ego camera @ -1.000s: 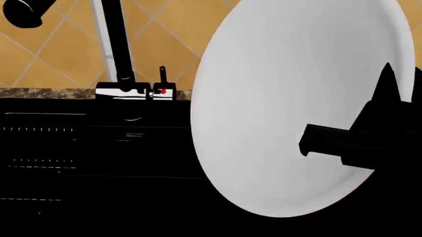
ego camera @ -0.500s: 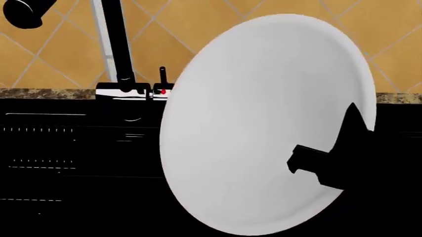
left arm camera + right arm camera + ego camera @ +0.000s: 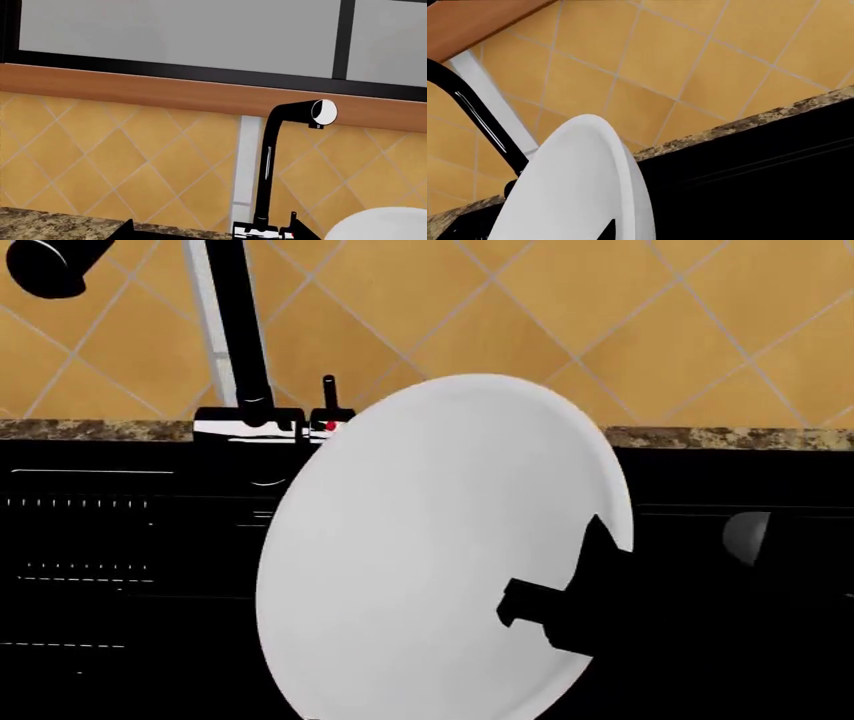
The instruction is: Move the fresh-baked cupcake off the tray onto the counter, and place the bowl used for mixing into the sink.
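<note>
Bowl [image 3: 427,550] clenched on edge in my right gripper [image 3: 587,585] over sink [image 3: 120,570] — not yet released; cupcake unseen, left gripper unseen.

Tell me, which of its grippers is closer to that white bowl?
The right. Its gripper is clamped on the bowl rim, holding it tilted over the sink. The left gripper is out of sight, back from the bowl.

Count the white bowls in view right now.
1: a large plain white round bowl, tilted on edge over the glossy black sink, gripped at its rim by the right gripper. Others may be out of frame.
</note>
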Motion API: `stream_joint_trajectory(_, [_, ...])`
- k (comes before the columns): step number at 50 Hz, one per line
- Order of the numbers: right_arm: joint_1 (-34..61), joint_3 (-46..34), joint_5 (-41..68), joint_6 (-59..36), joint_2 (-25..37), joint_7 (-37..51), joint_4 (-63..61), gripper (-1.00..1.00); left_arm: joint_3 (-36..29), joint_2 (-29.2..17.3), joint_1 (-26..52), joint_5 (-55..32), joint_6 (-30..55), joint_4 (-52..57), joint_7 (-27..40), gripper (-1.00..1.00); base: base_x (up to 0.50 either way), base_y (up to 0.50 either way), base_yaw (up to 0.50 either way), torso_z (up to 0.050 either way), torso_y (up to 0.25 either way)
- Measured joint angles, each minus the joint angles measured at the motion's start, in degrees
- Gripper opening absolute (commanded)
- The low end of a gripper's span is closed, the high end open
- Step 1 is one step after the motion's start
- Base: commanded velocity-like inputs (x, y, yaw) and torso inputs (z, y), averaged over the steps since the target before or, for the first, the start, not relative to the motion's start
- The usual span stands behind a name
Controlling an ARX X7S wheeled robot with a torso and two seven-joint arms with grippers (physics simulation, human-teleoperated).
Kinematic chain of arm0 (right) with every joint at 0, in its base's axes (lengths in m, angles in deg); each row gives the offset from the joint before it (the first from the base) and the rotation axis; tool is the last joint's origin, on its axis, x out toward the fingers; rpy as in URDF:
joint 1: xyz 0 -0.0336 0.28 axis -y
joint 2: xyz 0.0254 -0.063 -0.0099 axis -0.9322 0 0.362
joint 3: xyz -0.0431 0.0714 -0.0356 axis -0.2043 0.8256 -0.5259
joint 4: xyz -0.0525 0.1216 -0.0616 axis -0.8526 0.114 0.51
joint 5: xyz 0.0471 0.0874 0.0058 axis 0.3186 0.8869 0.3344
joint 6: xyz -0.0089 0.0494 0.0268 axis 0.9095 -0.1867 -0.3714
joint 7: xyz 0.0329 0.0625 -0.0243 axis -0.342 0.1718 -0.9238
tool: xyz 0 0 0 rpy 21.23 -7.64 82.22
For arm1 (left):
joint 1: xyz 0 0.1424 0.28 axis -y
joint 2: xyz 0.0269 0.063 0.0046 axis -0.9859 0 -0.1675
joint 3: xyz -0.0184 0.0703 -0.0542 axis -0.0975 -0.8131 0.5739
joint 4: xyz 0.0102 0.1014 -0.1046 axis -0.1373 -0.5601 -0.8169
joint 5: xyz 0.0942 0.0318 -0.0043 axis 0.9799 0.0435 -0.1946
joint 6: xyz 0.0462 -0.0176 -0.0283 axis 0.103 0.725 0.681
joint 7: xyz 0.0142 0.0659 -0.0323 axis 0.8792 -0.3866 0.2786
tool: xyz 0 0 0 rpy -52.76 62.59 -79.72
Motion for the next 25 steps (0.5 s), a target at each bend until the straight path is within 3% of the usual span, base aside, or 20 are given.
stream_joint_trajectory(25, [1.71, -10.13, -10.68, 2.49, -1.03, -9.37, 11.07, -1.0, 0.48, 0.0, -0.84, -0.42, -0.83, -0.84, -0.62, 1.0, 0.0, 0.0, 0.0, 0.0, 0.0])
